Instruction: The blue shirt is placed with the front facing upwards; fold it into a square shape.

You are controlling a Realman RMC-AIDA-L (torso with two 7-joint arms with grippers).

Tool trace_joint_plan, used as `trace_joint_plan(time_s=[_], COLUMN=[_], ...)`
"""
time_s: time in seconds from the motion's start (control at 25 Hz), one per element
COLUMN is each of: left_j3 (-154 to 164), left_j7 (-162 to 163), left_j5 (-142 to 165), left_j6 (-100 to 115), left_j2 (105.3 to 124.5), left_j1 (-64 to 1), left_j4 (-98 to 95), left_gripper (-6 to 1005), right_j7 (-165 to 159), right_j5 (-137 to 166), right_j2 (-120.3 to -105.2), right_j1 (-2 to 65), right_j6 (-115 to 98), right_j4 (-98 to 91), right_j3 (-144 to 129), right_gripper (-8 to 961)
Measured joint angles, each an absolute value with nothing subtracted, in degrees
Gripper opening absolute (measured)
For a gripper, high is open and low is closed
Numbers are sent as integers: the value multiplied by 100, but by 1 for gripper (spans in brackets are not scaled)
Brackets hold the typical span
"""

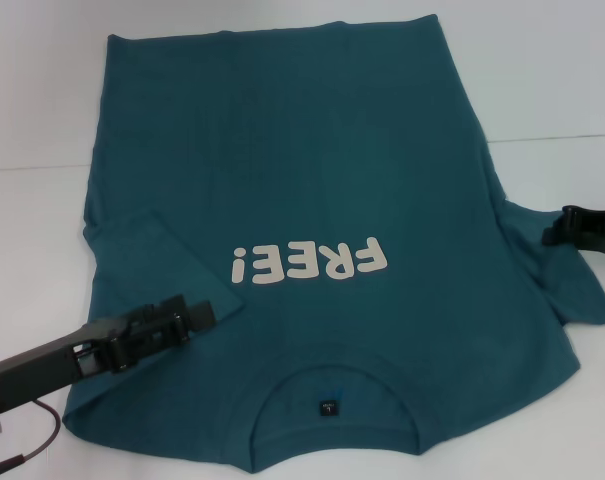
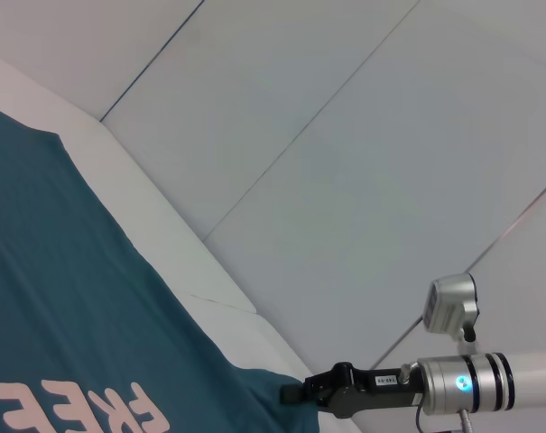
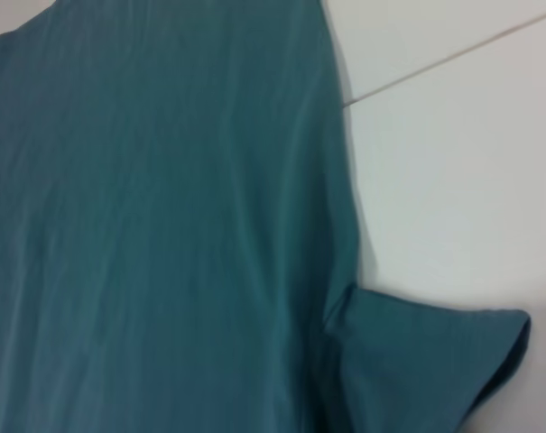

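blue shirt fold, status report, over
Left gripper over the folded-in left sleeve. Right gripper at the right sleeve. Blue shirt front up, right sleeve unfolded. No obstructions.

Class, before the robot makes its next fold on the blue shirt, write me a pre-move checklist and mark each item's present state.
1. Blue shirt front up, lettering showing: ok.
2. Left sleeve folded onto the body: ok.
3. Right sleeve folded in: not ok, it lies spread outward.
4. Left tool over the folded sleeve: ok; grip cannot tell.
5. Right tool at the right sleeve's edge: ok; grip cannot tell.
6. Collar flat: ok.
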State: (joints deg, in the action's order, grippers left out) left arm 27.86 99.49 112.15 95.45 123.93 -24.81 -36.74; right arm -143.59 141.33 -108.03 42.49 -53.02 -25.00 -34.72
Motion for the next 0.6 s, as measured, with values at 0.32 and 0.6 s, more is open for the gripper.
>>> trace_joint_plan(time_s=[0.32, 0.6], left_j3=[2786, 2745], left_j7=[9957, 9957], left_j5=[11156, 11148], left_j6=[9560, 9542], left_j2=[12393, 12392], left_j1=[-2428, -2401], left_j4=[-3674, -3634], left_gripper=[876, 876], right_j7=[-14706, -14849], right_j5=[14300, 14382], right_j2=[-10554, -10488], right_j1=[4124, 4355], right_j6=[-5831, -6400], right_j4=[-3129, -3395], right_j3=[-3455, -3520], right_gripper=[19, 20])
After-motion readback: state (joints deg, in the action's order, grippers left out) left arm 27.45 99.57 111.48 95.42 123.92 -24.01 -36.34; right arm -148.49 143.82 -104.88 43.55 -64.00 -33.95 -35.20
